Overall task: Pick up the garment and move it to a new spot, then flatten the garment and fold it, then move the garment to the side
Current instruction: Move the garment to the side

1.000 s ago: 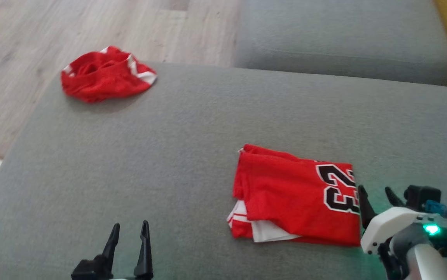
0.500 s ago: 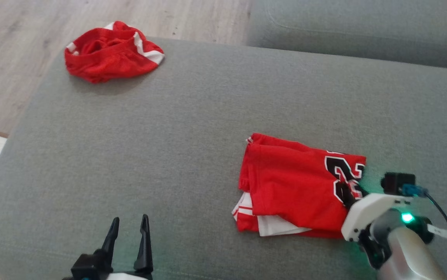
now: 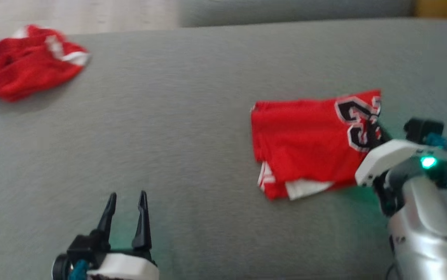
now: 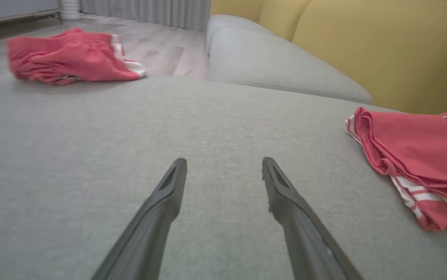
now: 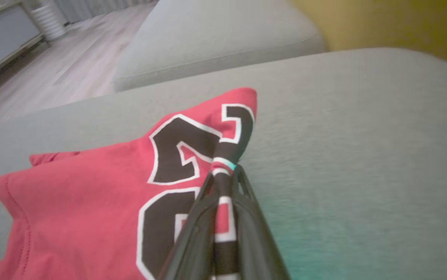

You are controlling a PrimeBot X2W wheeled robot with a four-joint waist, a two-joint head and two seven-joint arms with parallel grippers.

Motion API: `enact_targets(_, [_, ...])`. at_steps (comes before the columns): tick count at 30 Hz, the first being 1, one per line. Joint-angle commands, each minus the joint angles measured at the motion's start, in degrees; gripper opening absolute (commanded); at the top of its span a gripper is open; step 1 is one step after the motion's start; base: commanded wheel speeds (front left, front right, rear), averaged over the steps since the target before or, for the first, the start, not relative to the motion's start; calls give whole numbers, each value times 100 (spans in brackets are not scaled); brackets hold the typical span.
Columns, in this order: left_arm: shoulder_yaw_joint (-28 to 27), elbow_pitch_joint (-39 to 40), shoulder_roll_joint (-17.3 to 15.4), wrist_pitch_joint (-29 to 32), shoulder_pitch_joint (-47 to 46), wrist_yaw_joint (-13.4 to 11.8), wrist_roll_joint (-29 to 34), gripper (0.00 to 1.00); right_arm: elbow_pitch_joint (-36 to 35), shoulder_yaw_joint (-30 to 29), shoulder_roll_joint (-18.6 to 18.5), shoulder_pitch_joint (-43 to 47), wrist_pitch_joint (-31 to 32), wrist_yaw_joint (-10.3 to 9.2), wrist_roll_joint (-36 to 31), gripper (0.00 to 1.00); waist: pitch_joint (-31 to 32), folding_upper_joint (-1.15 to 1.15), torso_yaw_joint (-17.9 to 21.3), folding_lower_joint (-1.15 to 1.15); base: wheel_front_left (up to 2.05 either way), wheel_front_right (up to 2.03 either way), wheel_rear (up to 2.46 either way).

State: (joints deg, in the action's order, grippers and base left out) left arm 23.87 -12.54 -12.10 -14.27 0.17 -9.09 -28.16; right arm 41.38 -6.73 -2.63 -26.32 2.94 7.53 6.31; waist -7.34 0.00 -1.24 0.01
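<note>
Two red garments lie on the grey sofa cushion (image 3: pixel 192 116). The folded jersey (image 3: pixel 305 144), with a black number edged in white, lies just left of the right gripper (image 5: pixel 223 173). That gripper's fingers are pinched together on the jersey's right edge, with the numbered cloth caught between them. The corner beyond the fingertips stands up in a peak off the cushion. White-striped layers show at the jersey's corner farthest from that gripper.

The left gripper (image 4: pixel 223 167) hovers over bare cushion with its fingers spread apart, grasping nothing. The jersey lies well off to its right, apart from it. The crumpled red garment (image 3: pixel 25 62), trimmed in white, sits far ahead and left of the left gripper. A yellow backrest (image 4: pixel 363 42) rises ahead and to its right.
</note>
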Motion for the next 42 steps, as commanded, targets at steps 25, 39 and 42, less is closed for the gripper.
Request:
enact_targets(25, [-134, 592, -463, 380, -1070, -140, 379, 100, -412, -90, -512, -1575, 212, -4, -641, 0, -1109, 0, 1614, -1, 0, 0, 0])
enact_targets(39, [-218, 871, -577, 398, -1037, -262, 350, 100, 390, -1240, -1742, -2472, 354, -4, -1264, 0, -1542, 0, 817, -1, 0, 0, 0])
enact_targets(42, [-208, 858, -567, 378, -1061, -255, 337, 100, 421, -1490, -1839, -2556, 157, -4, -1548, 85, -1577, 0, 740, -1, 0, 0, 0])
